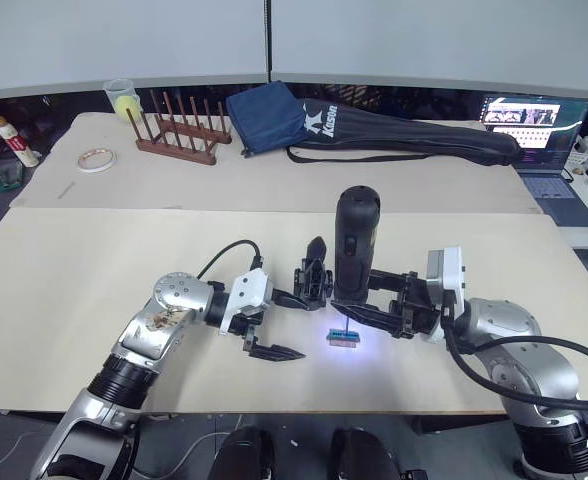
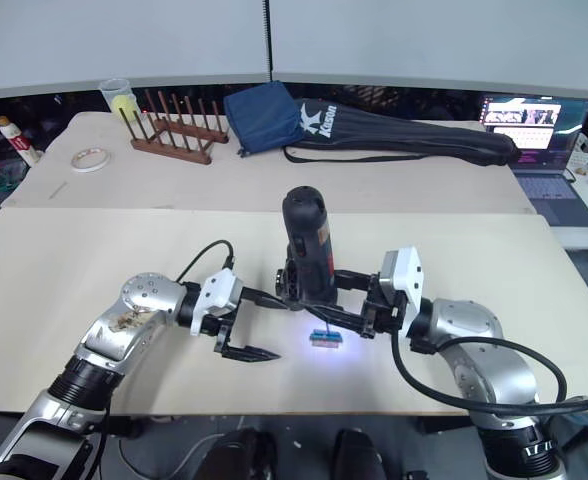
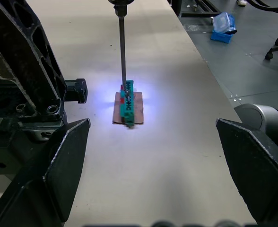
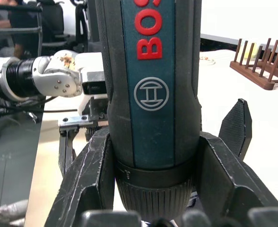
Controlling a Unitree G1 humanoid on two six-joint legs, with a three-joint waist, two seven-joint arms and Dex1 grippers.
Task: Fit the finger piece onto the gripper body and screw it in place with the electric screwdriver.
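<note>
1. A pale bench [image 1: 94, 290] fills the middle of the frame, with a second one behind it along the grey wall.
2. The electric screwdriver [image 1: 356, 245] stands upright at centre frame, its thin bit [image 3: 122, 45] pointing down onto a small green block [image 3: 128, 101] that lies on the bench in a bluish glow.
3. The right gripper [image 1: 379, 305], reaching in from the right of the frame, has its jaws pinched on the screwdriver's barrel.
4. Just left of the screwdriver the gripper body [image 1: 313, 281] sits at the upper jaw of the left gripper [image 1: 274, 325]; those jaws are spread wide, and whether one touches it is hard to tell.
5. The finger piece cannot be picked out.
6. On the rear bench: a wooden rack [image 1: 179, 135], a tape roll [image 1: 97, 158] and cup [image 1: 122, 98] at upper left, a blue pouch [image 1: 264, 118], a long black bag [image 1: 414, 135], and a laptop [image 1: 539, 130] at upper right.
</note>
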